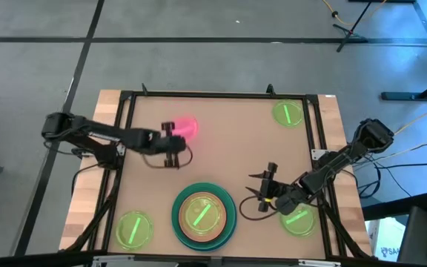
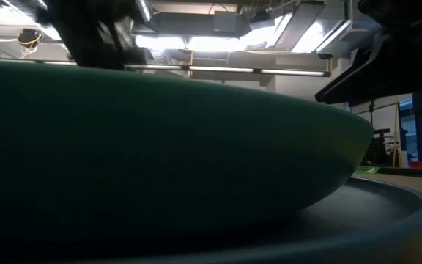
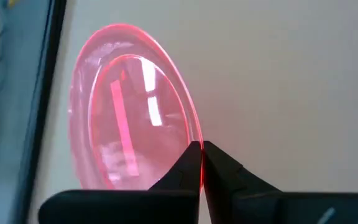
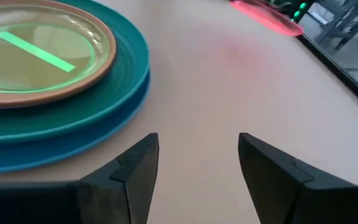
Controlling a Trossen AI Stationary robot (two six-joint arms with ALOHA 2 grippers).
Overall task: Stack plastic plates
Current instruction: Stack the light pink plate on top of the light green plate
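Note:
A small pink translucent plate [image 1: 187, 127] [image 3: 129, 112] is in my left gripper [image 1: 172, 135] [image 3: 201, 148], left of the table's middle. The right wrist view shows the pink plate [image 4: 267, 15] off the table, with a pink glow beneath it. At the near edge a stack [image 1: 204, 215] has a blue plate [image 4: 73, 146] at the bottom. On it lie a dark green one [image 4: 126, 68], a salmon one [image 4: 104, 56] and a neon-green one [image 4: 36, 50]. My right gripper [image 1: 264, 182] [image 4: 197, 149] is open, low over bare table right of the stack. My left gripper pinches the pink plate's rim [image 3: 194, 138] between its two shut fingers, one on each face of the rim. The plate stands out beyond the fingertips, lifted clear of the table and tilted.
Three more neon-green plates lie singly on the table: far right [image 1: 288, 113], near left [image 1: 134, 228] and near right [image 1: 299, 220], partly under my right arm. A black frame [image 1: 124, 133] borders the table. In the low view the dark green plate [image 2: 160, 147] blocks almost everything.

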